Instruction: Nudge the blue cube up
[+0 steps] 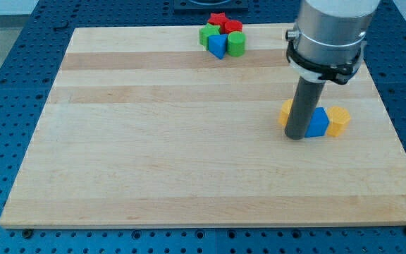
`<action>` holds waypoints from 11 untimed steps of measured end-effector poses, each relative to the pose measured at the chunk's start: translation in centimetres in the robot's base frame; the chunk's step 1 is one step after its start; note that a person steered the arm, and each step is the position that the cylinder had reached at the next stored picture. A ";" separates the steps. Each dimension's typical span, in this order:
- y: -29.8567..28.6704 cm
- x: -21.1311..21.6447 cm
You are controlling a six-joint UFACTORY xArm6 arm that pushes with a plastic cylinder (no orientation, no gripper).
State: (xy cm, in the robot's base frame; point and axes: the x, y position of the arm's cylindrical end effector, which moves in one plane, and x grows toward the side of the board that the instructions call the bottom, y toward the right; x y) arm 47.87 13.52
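Observation:
The blue cube lies on the wooden board at the view's right, between two yellow blocks: one on its left, mostly hidden behind the rod, and one touching its right side. My tip stands just left of the blue cube's lower left corner, touching or nearly touching it. The rod hides the cube's left edge.
A tight cluster sits at the view's top centre: a red star, a red block, a green block, a blue block and a green block. The board's right edge is close beyond the yellow block.

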 end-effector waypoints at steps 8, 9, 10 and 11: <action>3.4 0.2; 3.5 -0.4; 3.5 -0.4; 3.3 2.7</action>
